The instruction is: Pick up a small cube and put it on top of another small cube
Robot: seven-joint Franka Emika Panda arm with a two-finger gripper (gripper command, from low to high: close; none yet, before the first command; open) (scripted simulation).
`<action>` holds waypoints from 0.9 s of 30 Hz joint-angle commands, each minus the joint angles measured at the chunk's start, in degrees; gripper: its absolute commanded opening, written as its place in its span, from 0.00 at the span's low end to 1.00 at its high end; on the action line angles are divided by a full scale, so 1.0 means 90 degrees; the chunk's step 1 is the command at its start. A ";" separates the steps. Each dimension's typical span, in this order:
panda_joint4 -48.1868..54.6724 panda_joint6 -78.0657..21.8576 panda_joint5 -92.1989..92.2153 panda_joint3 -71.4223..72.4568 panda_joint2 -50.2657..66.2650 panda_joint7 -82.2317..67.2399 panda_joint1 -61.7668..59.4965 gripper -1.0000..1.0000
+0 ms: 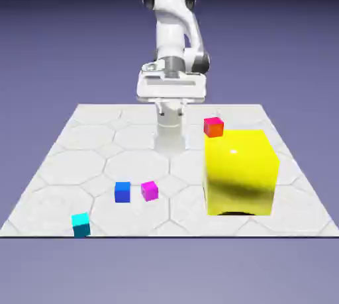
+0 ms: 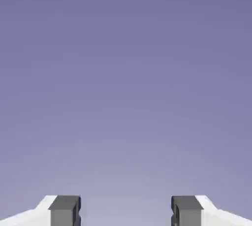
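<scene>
Plainly, nothing was gripped: in the hand view the gripper (image 2: 126,211) stood wide apart and empty, showing only backdrop between its fingertips (image 2: 64,210), probably because the arm (image 1: 173,38) sat raised at the table's (image 1: 73,157) far edge. The small cubes lay well apart from it: a red cube (image 1: 213,126) on top of the big yellow block (image 1: 240,171), blue (image 1: 122,192) and magenta (image 1: 149,191) cubes close together nearer the front, and a cyan cube (image 1: 81,224) at the front edge.
</scene>
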 commanded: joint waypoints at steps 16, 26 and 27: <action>0.1070 -0.3343 0.2050 0.1156 0.3692 0.2462 -0.3040 0.50; 0.1188 -0.2623 0.2736 0.1537 0.5511 0.2593 -0.3440 0.50; 0.1188 -0.2623 0.2736 0.1537 0.5511 0.2593 -0.3440 0.00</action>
